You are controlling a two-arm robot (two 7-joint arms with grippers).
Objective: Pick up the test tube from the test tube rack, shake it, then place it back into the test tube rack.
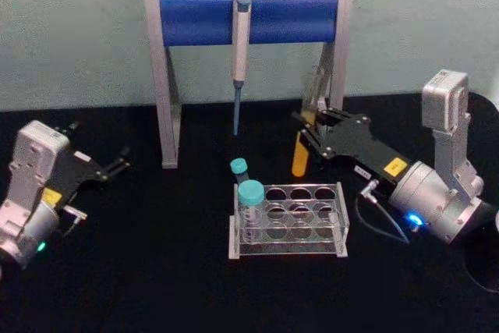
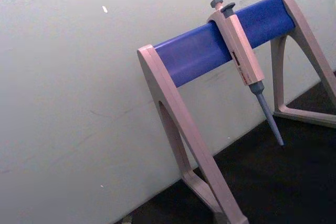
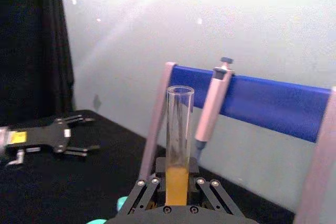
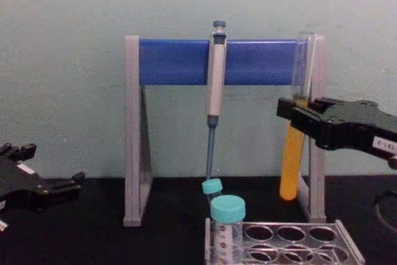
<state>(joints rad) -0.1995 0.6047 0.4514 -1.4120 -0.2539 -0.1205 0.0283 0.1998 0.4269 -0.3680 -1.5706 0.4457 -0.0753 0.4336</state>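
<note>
My right gripper (image 1: 306,129) is shut on the test tube (image 1: 300,155), a tall clear glass tube with orange-yellow liquid in its lower part. It holds the tube upright in the air, behind and above the right end of the test tube rack (image 1: 341,217). The chest view shows the tube (image 4: 290,164) clamped near its middle by the gripper (image 4: 291,115), with its round bottom well above the rack (image 4: 348,247). From the right wrist, the tube (image 3: 179,135) rises straight up out of the gripper (image 3: 178,184). My left gripper (image 1: 121,161) rests open at the table's left, far from the rack.
Two short teal-capped tubes (image 1: 250,195) stand in the rack's left column. A grey-and-blue pipette stand (image 1: 195,19) spans the back of the table, with a grey pipette (image 1: 242,40) hanging from its bar, close behind the held tube. The tabletop (image 1: 156,271) is black.
</note>
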